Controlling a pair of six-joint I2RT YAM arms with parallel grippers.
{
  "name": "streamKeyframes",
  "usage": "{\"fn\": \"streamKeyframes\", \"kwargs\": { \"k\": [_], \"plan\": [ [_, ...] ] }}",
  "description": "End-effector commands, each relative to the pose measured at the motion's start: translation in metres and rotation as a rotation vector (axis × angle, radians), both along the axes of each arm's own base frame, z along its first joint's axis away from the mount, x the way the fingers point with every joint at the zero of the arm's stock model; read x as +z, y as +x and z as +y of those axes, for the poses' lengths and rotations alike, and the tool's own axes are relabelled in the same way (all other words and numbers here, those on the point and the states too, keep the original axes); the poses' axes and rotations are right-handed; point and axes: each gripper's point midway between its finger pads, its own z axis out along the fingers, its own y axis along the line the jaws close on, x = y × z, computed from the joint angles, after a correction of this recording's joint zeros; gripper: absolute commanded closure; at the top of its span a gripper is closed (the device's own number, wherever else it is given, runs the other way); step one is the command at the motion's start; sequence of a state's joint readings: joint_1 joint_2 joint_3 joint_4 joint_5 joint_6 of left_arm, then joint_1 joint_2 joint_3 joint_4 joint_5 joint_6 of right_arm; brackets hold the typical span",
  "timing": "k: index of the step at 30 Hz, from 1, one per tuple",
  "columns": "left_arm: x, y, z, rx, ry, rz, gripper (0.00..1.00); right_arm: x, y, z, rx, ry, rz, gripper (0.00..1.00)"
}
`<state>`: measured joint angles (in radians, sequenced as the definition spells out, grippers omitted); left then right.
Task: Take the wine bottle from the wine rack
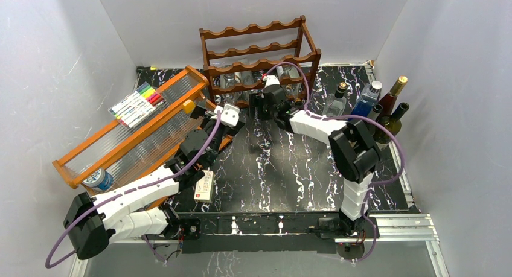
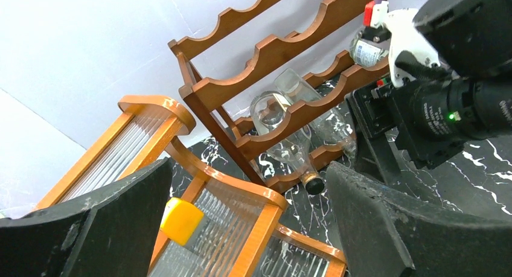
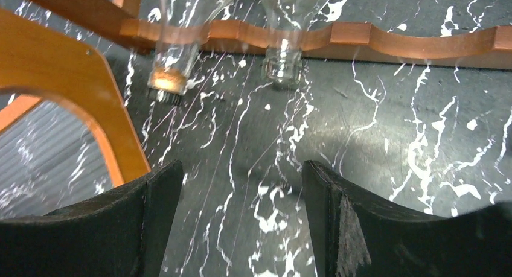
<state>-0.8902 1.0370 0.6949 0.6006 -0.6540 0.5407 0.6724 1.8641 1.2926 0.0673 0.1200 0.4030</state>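
The dark reddish-brown wine rack [image 1: 259,47] stands at the back of the table. It also shows in the left wrist view [image 2: 265,47], and its lowest rail shows in the right wrist view [image 3: 362,38]. Two clear bottles lie at the left in its lowest tier, necks toward me: one with a dark cap [image 2: 290,144] [image 3: 169,78] and one beside it [image 2: 329,120] [image 3: 284,66]; a third lies at the right. My right gripper [image 1: 258,108] [image 3: 241,174] is open and empty, low over the table in front of these necks. My left gripper [image 1: 212,115] [image 2: 247,186] is open and empty, at the orange tray's corner, left of the rack.
An orange-framed tray with ribbed panels [image 1: 130,135] lies at the left, holding markers [image 1: 137,105], a tape roll [image 1: 96,179] and a yellow block [image 1: 189,106] [image 2: 180,219]. Several upright bottles [image 1: 377,105] stand at the back right. A white box [image 1: 205,185] lies near the left arm.
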Motion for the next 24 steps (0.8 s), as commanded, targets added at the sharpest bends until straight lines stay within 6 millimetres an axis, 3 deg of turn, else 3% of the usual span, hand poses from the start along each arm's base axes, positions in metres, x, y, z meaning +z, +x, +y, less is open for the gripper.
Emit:
{"fn": "streamKeyframes", "kwargs": {
  "k": [1, 13, 21, 24],
  "plan": [
    [0.012, 0.002, 0.006, 0.003, -0.069, -0.019, 0.02, 0.015, 0.037, 0.018, -0.080, 0.123, -0.107, 0.18],
    [0.016, 0.015, 0.028, 0.035, -0.163, 0.007, 0.02, -0.019, 0.075, 0.024, -0.178, 0.242, -0.185, 0.20],
    [0.016, 0.013, 0.022, -0.004, -0.155, 0.019, 0.02, -0.038, 0.091, 0.019, -0.241, 0.252, -0.187, 0.24],
    [0.016, 0.013, 0.021, -0.009, -0.156, 0.020, 0.02, -0.041, 0.096, 0.018, -0.259, 0.250, -0.193, 0.32]
  ]
}}
